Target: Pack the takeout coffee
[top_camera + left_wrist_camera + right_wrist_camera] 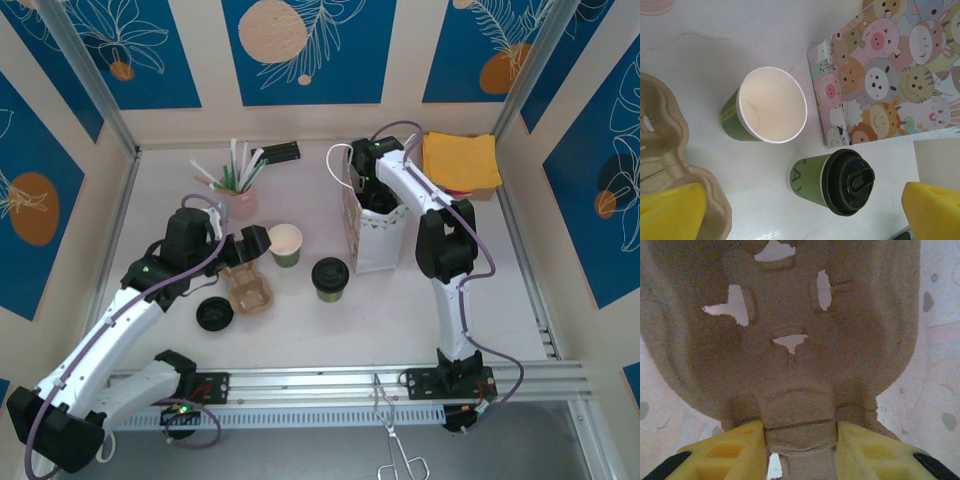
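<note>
While the right gripper point(800, 442) reaches down into the mouth of the cartoon-animal paper bag point(372, 240), its yellow fingers point(725, 452) are clenched on the centre tab of a pulp cup carrier point(790, 305), with the pale inner wall of the bag showing around the carrier's edges. The bag stands upright towards the right of the white table point(300, 340). The lidded coffee cup point(330, 278), green with a black lid, stands upright on the table just left of the bag's foot and apart from it. Further left stands an open paper cup point(285, 243), green and empty. The left gripper point(262, 242) hovers just beside this cup with its fingers point(670, 212) spread wide and released, grasping nothing. A second pulp carrier point(248, 290) lies on the table under that gripper, and a loose black lid point(215, 315) lies just left of it. A pot of straws point(240, 185) stands at the back, yellow napkins point(460, 160) lie in the far right corner, and metal tongs point(398, 445) rest at the near edge.
</note>
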Tool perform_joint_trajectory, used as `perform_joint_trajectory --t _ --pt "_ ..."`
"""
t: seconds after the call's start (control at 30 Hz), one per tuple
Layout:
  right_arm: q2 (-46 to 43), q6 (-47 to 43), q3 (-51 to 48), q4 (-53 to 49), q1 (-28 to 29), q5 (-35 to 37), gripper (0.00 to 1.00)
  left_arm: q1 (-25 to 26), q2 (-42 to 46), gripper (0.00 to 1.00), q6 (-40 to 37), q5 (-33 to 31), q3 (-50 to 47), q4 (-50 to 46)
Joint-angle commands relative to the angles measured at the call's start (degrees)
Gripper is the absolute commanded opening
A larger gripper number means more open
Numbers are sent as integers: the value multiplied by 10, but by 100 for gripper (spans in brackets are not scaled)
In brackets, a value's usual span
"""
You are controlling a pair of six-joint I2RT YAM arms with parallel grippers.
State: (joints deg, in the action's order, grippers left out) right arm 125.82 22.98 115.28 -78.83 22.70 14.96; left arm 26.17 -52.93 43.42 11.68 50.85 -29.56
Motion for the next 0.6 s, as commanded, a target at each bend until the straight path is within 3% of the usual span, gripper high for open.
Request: perform_joint_trajectory --t 0.0,0.57 --pt "-8 0 -24 -13 4 -18 37 5 9 100 -3 -8 -8 -6" --pt "-15 6 -69 15 10 -22 41 4 12 100 -2 -8 -6 -8"
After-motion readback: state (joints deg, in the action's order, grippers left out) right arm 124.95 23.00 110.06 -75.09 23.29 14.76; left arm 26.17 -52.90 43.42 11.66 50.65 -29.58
